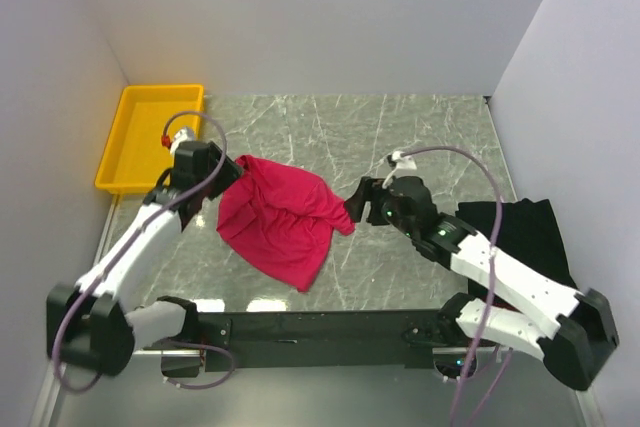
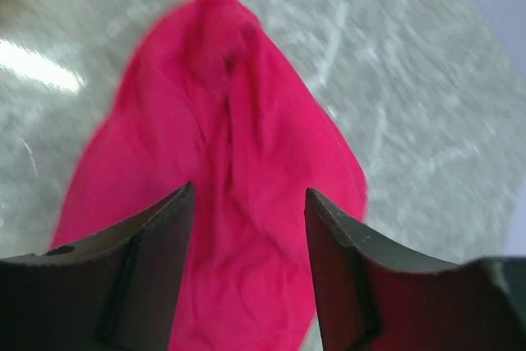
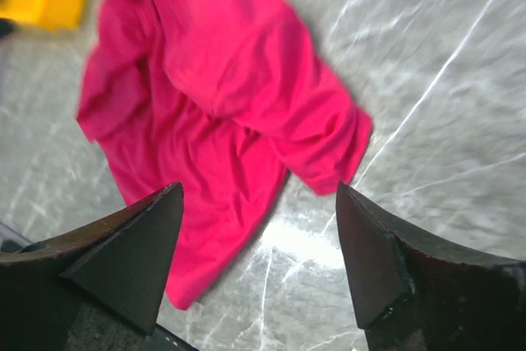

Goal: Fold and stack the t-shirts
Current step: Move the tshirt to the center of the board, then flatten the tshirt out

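tray (image 1: 135, 137): far-left | crimson shirt (image 1: 280, 217): crumpled, outside tray | black shirt (image 1: 530, 232): outside, right

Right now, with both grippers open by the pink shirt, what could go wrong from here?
1. The crumpled crimson-pink cloth t-shirt lies bunched in overlapping folds. The open left gripper or right gripper may pinch several layers rather than one edge.
2. The black cloth t-shirt lies partly under the right arm at the right edge of the marble table. A sweep of that arm could drag it off.
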